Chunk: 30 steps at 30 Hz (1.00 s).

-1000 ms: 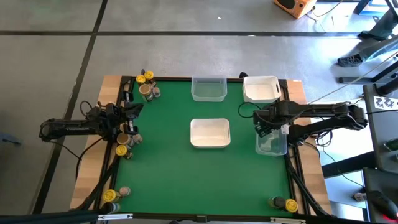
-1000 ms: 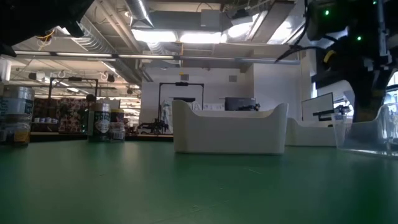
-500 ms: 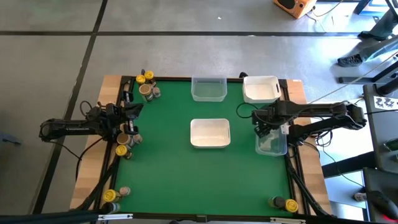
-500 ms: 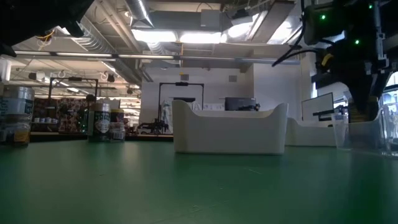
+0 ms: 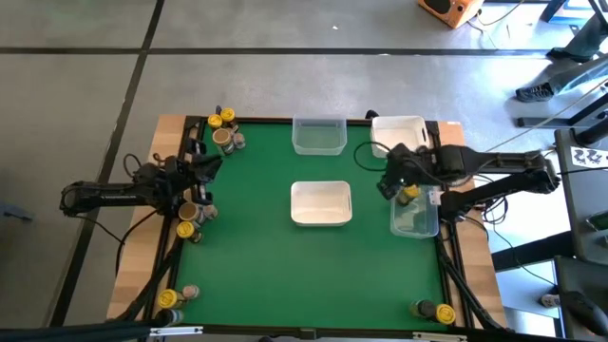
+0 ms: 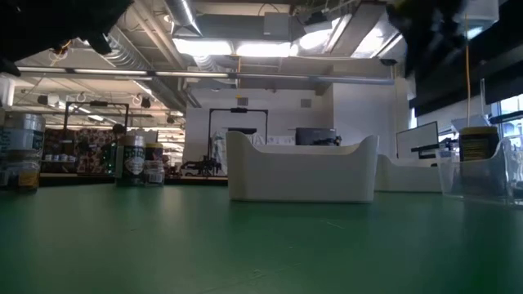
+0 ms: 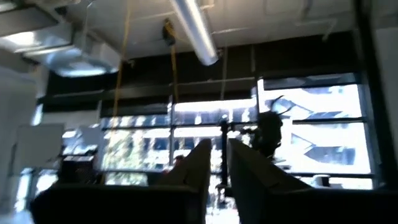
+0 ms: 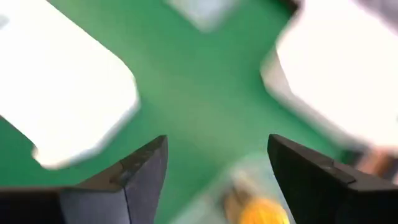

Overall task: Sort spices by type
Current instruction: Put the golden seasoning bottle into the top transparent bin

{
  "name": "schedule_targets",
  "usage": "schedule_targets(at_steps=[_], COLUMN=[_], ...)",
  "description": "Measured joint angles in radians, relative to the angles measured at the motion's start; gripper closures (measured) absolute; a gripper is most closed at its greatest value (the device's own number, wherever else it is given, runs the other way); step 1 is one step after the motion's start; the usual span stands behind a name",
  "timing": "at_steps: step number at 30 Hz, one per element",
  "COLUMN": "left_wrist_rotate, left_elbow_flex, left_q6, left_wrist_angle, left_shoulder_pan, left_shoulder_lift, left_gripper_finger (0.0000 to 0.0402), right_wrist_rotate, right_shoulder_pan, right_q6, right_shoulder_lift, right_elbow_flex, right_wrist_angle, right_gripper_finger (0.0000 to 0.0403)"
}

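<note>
My right gripper (image 5: 389, 186) is open and empty, raised over the green mat beside the clear tray (image 5: 418, 223) at the right; its fingers stand wide apart in its wrist view (image 8: 214, 168). A yellow-lidded spice jar (image 5: 410, 193) stands upright in that tray, also in the low view (image 6: 478, 155) and the right wrist view (image 8: 264, 211). My left gripper (image 5: 207, 167) is at the table's left edge, shut and empty, near a group of jars (image 5: 193, 214); its fingers (image 7: 202, 171) point up into the room.
A white tray (image 5: 321, 217) sits mid-table, a clear tray (image 5: 318, 147) and a white tray (image 5: 397, 147) at the far edge. More jars stand at the far left corner (image 5: 223, 133), near left corner (image 5: 171, 296) and near right corner (image 5: 432, 310).
My right gripper has risen from the clear tray at the right, up to the top of the low view, and gone toward the table's left and far edges. A yellow-lidded jar now stands free in that tray where the gripper was.
</note>
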Motion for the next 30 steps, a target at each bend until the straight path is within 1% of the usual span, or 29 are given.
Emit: schedule_targets(at_steps=[4,8,10,12,15,19,22,24,26,30], left_wrist_rotate=[-0.069,-0.081,-0.144,-0.268,-0.436,-0.56,-0.675,-0.705,-0.704,-0.684], left_elbow_flex=[0.0,0.04,0.08,0.137,0.248,0.406,0.509,0.572,0.645,0.814], left_q6=[-0.007,-0.009,0.007,0.023,0.04,0.063,0.041,0.034,0.012,-0.094], left_wrist_angle=[-0.038,-0.078,-0.148,-0.256,-0.42,-0.585,-0.641,-0.713,-0.824,-1.066], left_shoulder_pan=[0.0,0.0,0.0,0.0,0.0,0.013,0.051,0.085,0.121,0.201], left_shoulder_lift=[0.0,0.011,0.028,0.054,0.114,0.249,0.365,0.434,0.5,0.627], left_gripper_finger=[0.0282,0.0232,0.0214,0.0202,0.0194,0.0192,0.0192,0.0192,0.0192,0.0191], right_wrist_rotate=[0.134,0.157,0.151,0.139,0.119,0.133,0.14,0.142,0.14,0.126], right_shoulder_pan=[0.082,0.13,0.147,0.15,0.147,0.145,0.138,0.138,0.14,0.14], right_q6=[-0.158,-0.325,-0.388,-0.436,-0.494,-0.606,-0.66,-0.68,-0.696,-0.705], right_shoulder_lift=[0.001,0.002,0.002,0.002,0.002,0.002,0.002,0.007,0.011,0.013], right_elbow_flex=[-0.076,-0.188,-0.243,-0.293,-0.371,-0.482,-0.551,-0.58,-0.598,-0.6], right_wrist_angle=[0.29,0.57,0.682,0.774,0.918,1.127,1.276,1.332,1.364,1.37], right_gripper_finger=[0.0128,0.0128,0.0127,0.0127,0.0127,0.0127,0.0127,0.0127,0.0127,0.0127])
